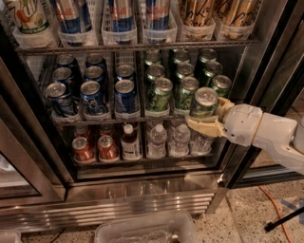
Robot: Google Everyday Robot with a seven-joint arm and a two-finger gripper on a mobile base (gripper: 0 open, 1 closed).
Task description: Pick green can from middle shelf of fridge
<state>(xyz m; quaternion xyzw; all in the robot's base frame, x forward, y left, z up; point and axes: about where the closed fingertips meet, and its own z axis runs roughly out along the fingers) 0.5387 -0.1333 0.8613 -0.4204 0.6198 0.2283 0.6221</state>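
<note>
Here, in the camera view, the fridge (142, 201) stands open, its ribbed steel base panel below the racks. The green can (204, 102) is at the front right end of the middle shelf (95, 120), just right of two more lanes of cans like it. It is short and metallic green, with a silver top and pull tab facing up and pale yellow-green lettering on its side. The gripper (212, 117) reaches in from the right on a white arm (275, 137). Its tan fingers (202, 127) are closed around the lower part of that can, one across the front and one behind on the right side. Whether the can's base touches the rack cannot be told. Blue cans (124, 95) fill the left half of the same shelf. On the rack beneath are small red cans (83, 148) and water bottles (156, 140); tall cans (121, 14) stand on the rack above. A clear plastic bin (142, 228) sits on the floor in front
</note>
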